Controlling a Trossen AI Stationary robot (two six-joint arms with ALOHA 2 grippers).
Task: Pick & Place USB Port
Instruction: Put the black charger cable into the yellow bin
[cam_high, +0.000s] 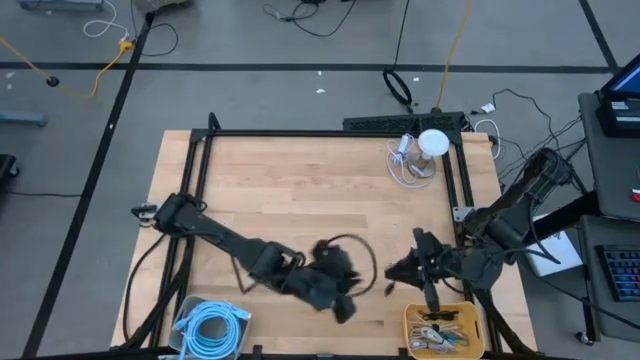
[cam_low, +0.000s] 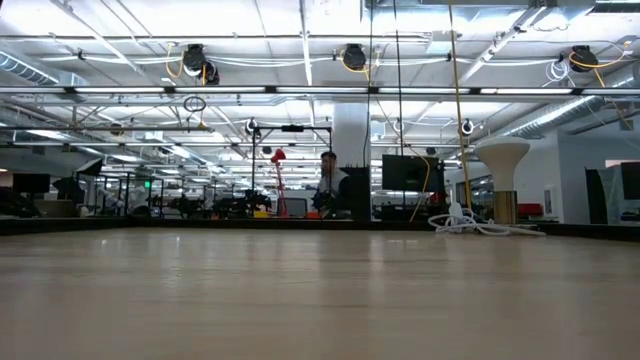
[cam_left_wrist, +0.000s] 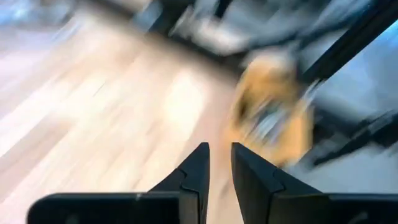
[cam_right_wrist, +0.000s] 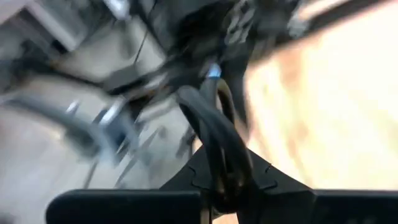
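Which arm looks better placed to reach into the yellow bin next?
Probably right: it's nearer, though the left pincer looks empty and faces the yellow bin close ahead. The right pincer is clamped on a black cable.

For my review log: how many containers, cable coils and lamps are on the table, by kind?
Yellow bin of small parts: 1
Bin holding the blue cable coil: 1
White cable bundle: 1
White lamp: 1
Black cable in the right gripper: 1
Total: 5
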